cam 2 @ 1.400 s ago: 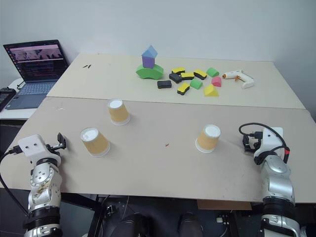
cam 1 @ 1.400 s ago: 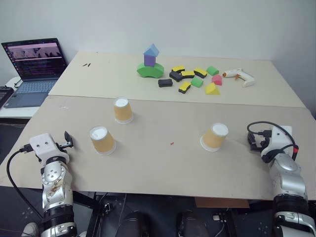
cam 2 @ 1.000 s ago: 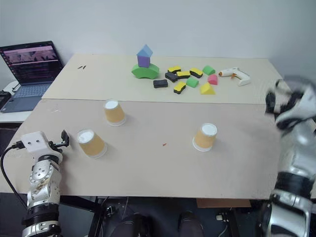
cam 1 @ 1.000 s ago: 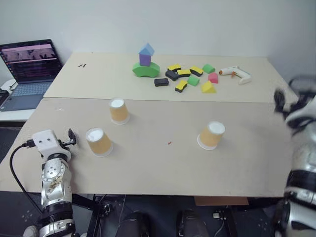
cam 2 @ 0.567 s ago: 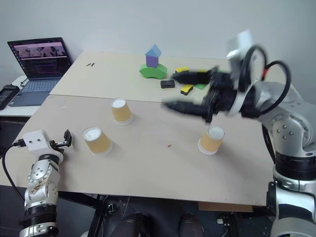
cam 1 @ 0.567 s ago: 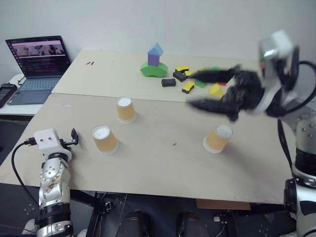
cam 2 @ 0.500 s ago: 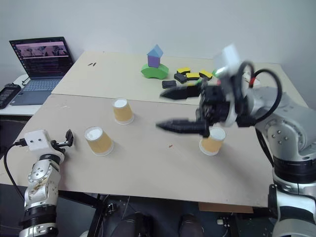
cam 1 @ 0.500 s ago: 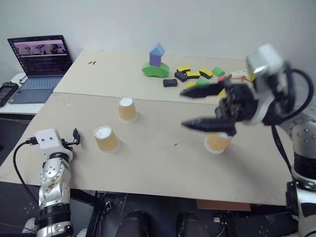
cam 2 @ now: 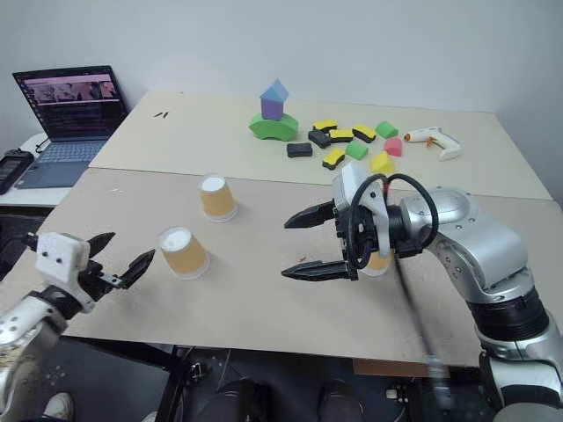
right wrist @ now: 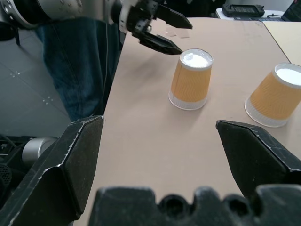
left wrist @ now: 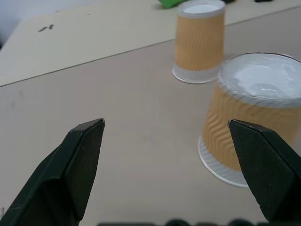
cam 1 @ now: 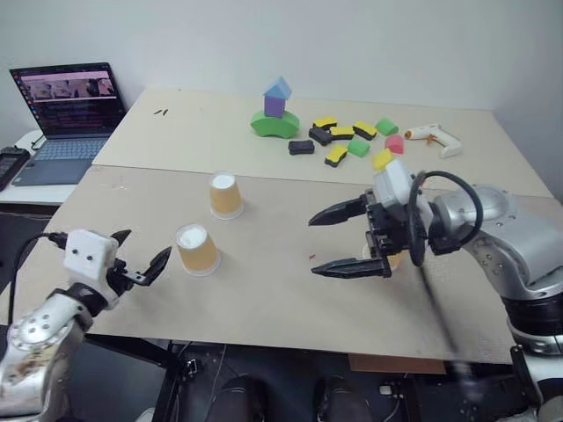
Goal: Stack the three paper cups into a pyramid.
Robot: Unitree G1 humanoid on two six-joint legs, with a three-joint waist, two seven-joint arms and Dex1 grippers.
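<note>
— Tan-orange paper, three small tapered cups, all upside down on their rims with white bases up, none stacked. Where do they sit?

— On the near panel of the beige tabletop [cam 1: 264, 299]. The left tan-orange paper cup [cam 1: 196, 250] stands toward the near left corner, the middle tan-orange paper cup [cam 1: 225, 194] just behind it nearer the seam between the two panels, and the right tan-orange paper cup [cam 1: 393, 258] is well apart toward the right edge, mostly hidden behind the right arm.

— What has changed?

— Both arms have come up from the near edge. A moment ago they hung low at the two front corners; now the right gripper [cam 1: 352, 239] has swung in across the table and points left, its black fingers spread wide with nothing between them, beside the right cup. The left gripper [cam 1: 138, 255] has lifted and turned toward the left cup, its fingers equally wide apart and empty, one tip close to the cup's side but not touching.

— And the cups themselves?

— They look unmoved; the shift across pictures seems to be the camera's.

— So for the pyramid?

— I judge it is only starting: the reach is under way, no cup is gripped, and the base pair is not yet side by side. The green, purple and blue foam block tower [cam 1: 274, 110] at the far edge is not involved.
</note>
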